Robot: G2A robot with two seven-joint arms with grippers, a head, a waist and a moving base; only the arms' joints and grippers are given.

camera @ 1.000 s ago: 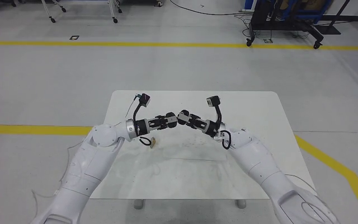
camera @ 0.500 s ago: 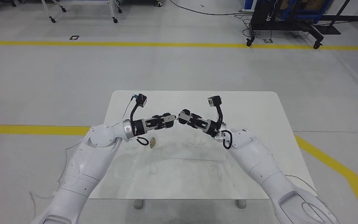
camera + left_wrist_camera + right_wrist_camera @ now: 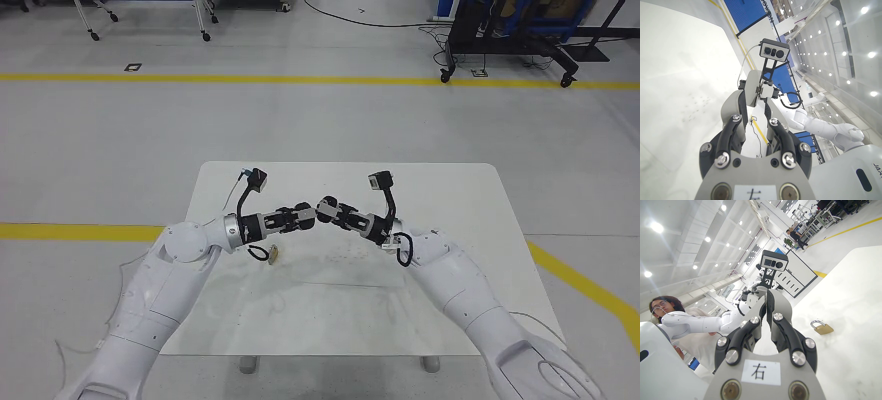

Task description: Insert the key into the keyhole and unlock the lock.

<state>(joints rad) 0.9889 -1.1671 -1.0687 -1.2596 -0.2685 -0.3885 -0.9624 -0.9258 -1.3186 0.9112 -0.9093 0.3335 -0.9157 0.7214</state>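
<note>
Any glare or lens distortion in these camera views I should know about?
Right wrist view: ceiling lights flare into streaks. Left wrist view: round lamps bloom softly and ceiling beams curve toward the edge. Top view: even light, no hard glare on the table.

White glossy arms point(image 3: 165, 290), black wrist cables point(image 3: 402, 250); grey claw fingers point(image 3: 733, 106), black linkages point(image 3: 727, 136), silver screws point(image 3: 789, 158), character label point(image 3: 761, 372).
</note>
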